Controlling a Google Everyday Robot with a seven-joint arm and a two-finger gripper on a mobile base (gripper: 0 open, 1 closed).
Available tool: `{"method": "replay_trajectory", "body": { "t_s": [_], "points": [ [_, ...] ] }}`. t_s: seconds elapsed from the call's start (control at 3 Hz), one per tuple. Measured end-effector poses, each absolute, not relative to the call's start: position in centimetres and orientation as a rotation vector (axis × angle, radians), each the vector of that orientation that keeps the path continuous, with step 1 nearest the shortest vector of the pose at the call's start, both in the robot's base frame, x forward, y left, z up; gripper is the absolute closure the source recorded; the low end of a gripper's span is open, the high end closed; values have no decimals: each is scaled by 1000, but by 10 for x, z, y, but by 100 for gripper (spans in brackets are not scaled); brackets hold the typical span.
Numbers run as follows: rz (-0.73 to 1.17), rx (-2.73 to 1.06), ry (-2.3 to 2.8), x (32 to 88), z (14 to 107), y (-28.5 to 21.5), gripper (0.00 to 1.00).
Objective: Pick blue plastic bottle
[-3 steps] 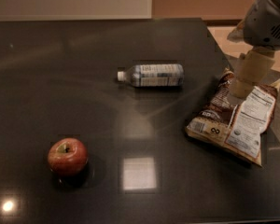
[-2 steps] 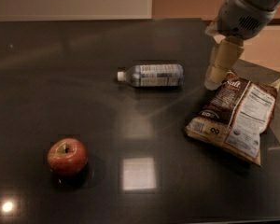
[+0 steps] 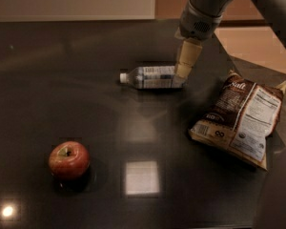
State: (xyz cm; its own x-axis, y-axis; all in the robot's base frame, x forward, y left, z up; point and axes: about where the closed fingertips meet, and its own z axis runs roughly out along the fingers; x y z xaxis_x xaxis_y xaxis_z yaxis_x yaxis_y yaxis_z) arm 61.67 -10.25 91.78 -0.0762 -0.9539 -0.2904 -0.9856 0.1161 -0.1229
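The blue plastic bottle lies on its side on the dark table, white cap pointing left, pale printed label facing up. My gripper hangs from the arm at the upper right, its cream-coloured tip just above the bottle's right end, the base. Nothing is held in it.
A brown snack bag lies to the right of the bottle. A red apple sits at the front left. The table's right edge runs diagonally behind the bag, with pale floor beyond.
The arm has swung left, from over the snack bag to over the bottle's right end. Bottle, bag and apple have not moved.
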Motion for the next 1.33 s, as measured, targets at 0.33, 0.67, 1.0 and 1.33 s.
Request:
{"method": "replay_trajectory", "body": {
  "t_s": [0.33, 0.67, 1.0, 1.33],
  "points": [
    [154, -1929, 2098, 631, 902, -87, 0],
    [184, -1972, 2112, 639, 866, -61, 0],
    [217, -2003, 2126, 637, 841, -46, 0],
    [235, -2025, 2135, 635, 830, -38, 17]
  ]
}}
